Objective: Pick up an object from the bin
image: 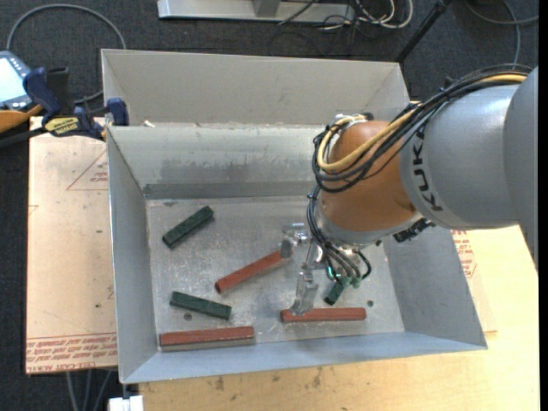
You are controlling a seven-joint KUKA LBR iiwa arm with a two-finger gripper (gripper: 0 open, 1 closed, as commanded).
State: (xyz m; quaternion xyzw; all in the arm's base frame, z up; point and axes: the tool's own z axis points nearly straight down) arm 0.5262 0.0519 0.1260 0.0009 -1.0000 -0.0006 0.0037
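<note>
1. A flat reddish-brown bar [330, 315] is lying on the floor of the grey metal bin [128, 255], near the front wall and right of centre. It is the thing nearest the tool, and it is resting flat, not raised.
2. The gripper [302, 285] is hanging low over that bar's left end, with its tip at or just above it. Whether the two are touching cannot be told. Whether the claw is released or clenched cannot be told either, and nothing is showing in its grasp.
3. A small dark green piece [334, 294] is lying just beside the gripper, under the orange wrist cover.
4. A second reddish-brown bar [251, 273] is lying slantwise in the middle, its upper end pointing towards the gripper's body.
5. Farther left, a third reddish-brown bar [206, 337] is lying along the front wall. One dark green bar [199, 305] is sitting above it and another dark green bar [188, 226] is lying nearer the back.
6. By my reading the task is sitting at the approach stage. The arm is down in the bin, while the grasp and the lift are not yet done.
</note>
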